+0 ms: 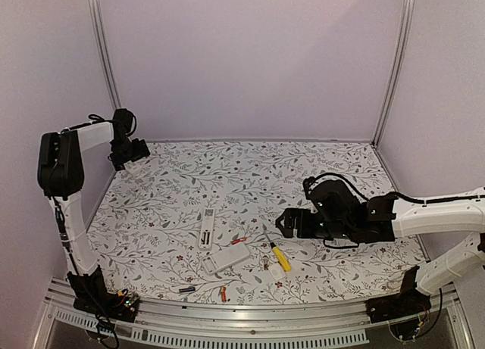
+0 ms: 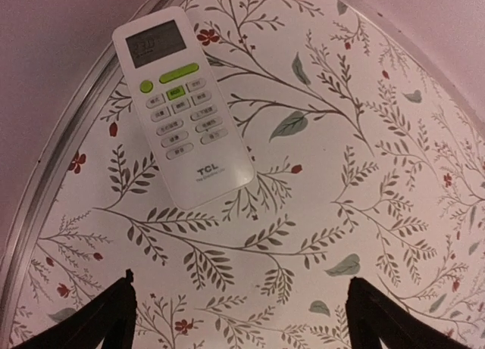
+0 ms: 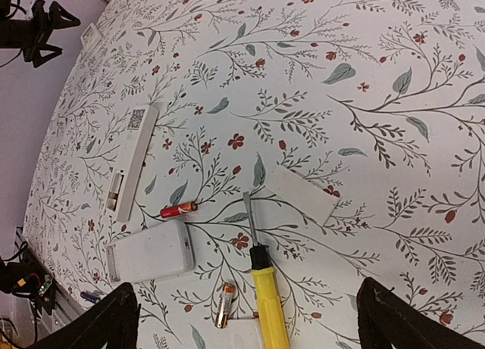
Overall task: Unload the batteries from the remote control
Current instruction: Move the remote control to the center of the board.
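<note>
- My left end effector, spread and empty, hovers over a white plastic remote control with green buttons, lying face up.
- My right end effector, also spread, hangs above small red cylindrical batteries lying loose on the floral surface.
- Next, I judge, I must grip and flip that remote.

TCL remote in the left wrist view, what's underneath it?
The TCL remote lies buttons-up, flat on the floral table cover, and that cover shows around it, with the metal edge rail and wall by its top left corner. Its back, and any battery door there, is hidden against the table.
</note>
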Available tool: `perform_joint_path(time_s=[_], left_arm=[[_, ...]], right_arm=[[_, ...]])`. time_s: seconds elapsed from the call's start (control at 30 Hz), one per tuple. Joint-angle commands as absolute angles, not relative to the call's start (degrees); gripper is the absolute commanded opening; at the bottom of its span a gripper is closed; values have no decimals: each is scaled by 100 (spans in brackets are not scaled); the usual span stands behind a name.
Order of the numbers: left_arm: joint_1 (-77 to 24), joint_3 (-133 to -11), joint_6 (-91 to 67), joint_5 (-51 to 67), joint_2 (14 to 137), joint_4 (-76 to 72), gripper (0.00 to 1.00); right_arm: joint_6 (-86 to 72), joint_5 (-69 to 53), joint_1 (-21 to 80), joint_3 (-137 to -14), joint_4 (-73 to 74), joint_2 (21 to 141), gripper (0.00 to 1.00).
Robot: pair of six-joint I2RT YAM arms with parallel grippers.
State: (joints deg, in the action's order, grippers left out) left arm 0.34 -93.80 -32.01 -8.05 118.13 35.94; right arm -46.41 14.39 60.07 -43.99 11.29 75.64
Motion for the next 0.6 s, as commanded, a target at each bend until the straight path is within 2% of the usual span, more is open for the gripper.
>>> perform_joint_path(time_s=[0.0, 0.57], left_arm=[[352, -9662, -3254, -855, 12256, 3717, 96], [640, -11027, -3272, -635, 13590, 3967, 95]], right_arm=[[-4554, 1406, 5960, -4602, 1234, 7658, 99], [-4464, 1376, 5863, -4934, 1311, 7985, 99]])
